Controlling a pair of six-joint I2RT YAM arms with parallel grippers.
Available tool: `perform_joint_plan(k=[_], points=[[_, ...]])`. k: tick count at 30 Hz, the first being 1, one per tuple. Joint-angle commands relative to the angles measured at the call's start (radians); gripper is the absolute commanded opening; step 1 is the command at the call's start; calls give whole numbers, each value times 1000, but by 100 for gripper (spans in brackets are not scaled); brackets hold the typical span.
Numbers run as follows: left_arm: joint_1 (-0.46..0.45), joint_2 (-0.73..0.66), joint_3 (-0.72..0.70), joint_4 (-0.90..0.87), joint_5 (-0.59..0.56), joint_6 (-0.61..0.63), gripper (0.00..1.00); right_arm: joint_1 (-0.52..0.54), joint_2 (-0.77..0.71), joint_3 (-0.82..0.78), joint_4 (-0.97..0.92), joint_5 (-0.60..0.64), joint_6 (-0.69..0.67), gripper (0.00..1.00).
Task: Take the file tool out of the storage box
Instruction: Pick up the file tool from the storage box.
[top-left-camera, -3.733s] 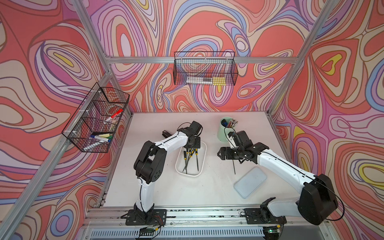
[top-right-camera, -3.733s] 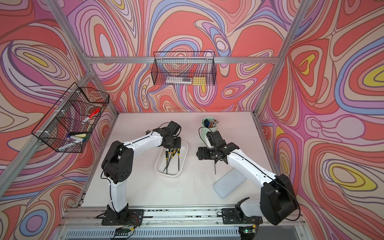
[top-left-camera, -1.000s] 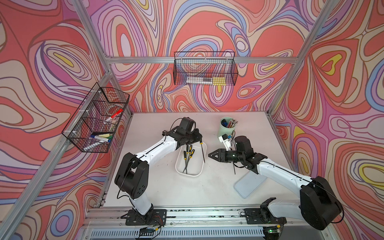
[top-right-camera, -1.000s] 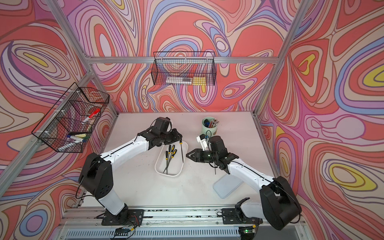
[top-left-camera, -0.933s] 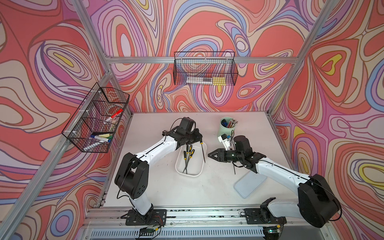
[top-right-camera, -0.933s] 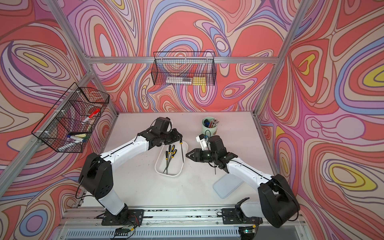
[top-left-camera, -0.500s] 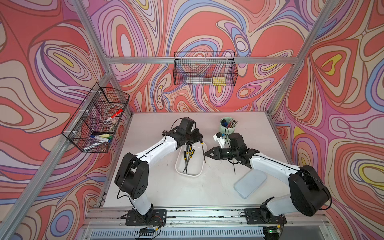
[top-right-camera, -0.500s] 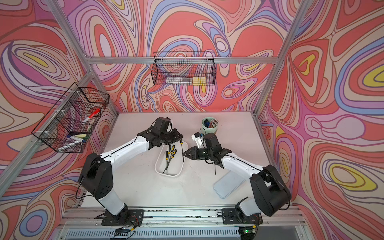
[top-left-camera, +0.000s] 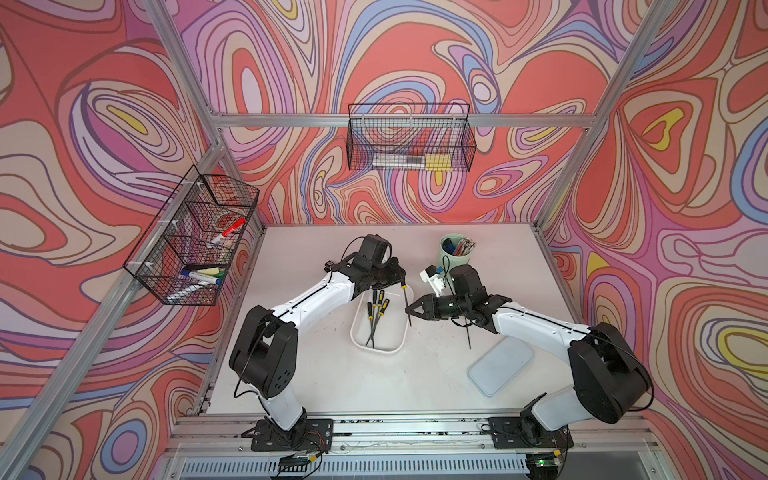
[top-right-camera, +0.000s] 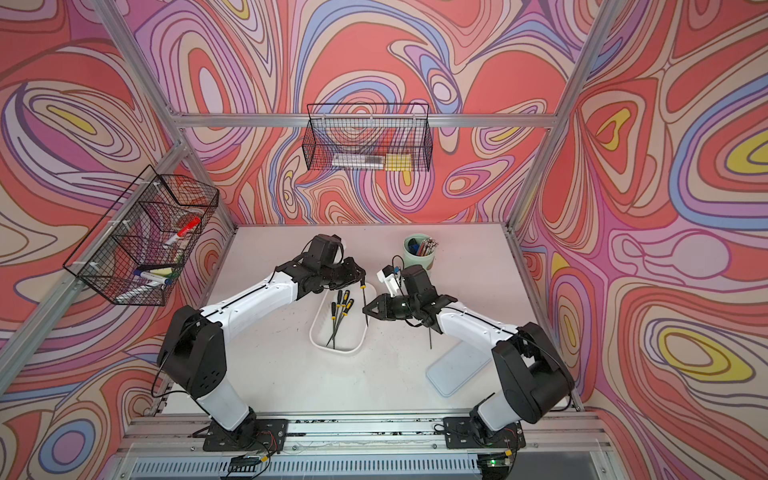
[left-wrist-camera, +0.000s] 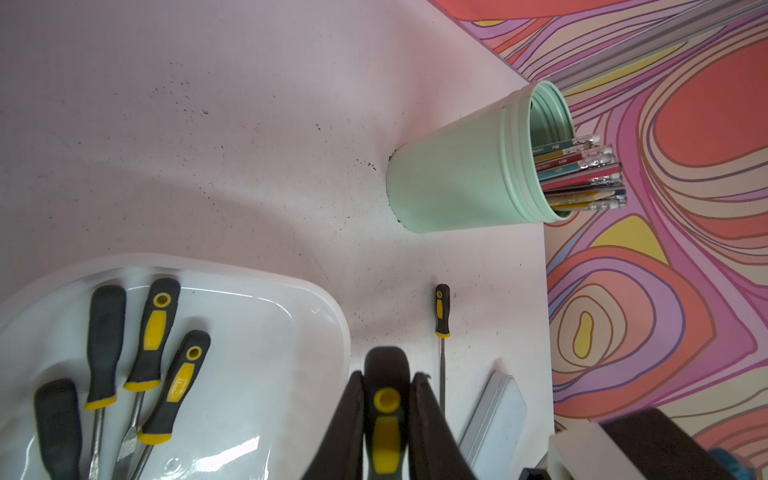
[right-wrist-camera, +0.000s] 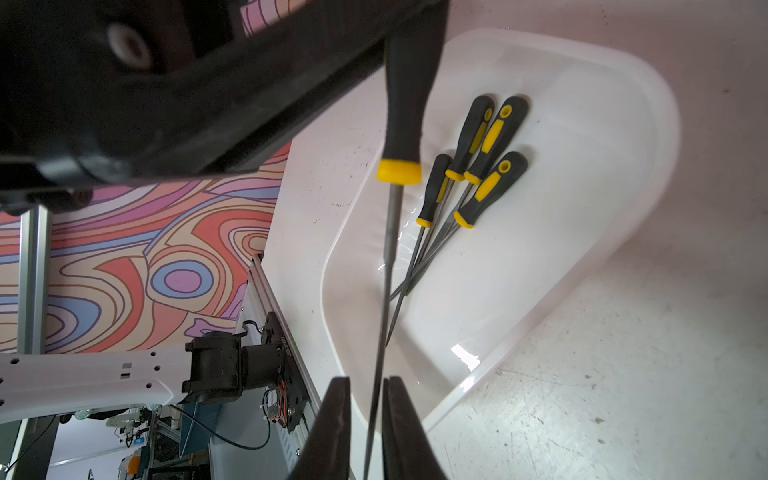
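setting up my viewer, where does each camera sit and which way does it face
Top views: high at the front, looking down on the table; both arms whole, left gripper and right gripper meeting at a file by the storage box.
Left wrist: looks along its fingers, clamped on the file's handle, toward a green cup.
Right wrist: looks across the box; file's shaft between its jaws, left arm beyond.
Shared: both wrist views show file and box.

Glossy plastic storage box; file tool shaft dull metal.
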Motion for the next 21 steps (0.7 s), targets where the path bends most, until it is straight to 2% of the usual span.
perform_joint_plan(k=[1, 6, 9, 12, 15, 21], points=[[-2, 11, 26, 14, 13, 5, 11, 9, 14, 23, -7, -5, -14, 13], [-1, 12, 26, 19, 20, 8, 12, 12, 14, 26, -8, -1, -10, 1], [0, 10, 26, 26, 26, 11, 13, 12, 18, 30, -9, 3, -11, 0], [1, 6, 27, 36, 42, 20, 21, 11, 13, 29, -11, 26, -10, 0], [3, 2, 29, 41, 65, 37, 37, 12, -5, 28, -31, 78, -15, 0], [20, -27, 23, 22, 78, 82, 92, 12, -63, 29, -132, 236, -31, 0]])
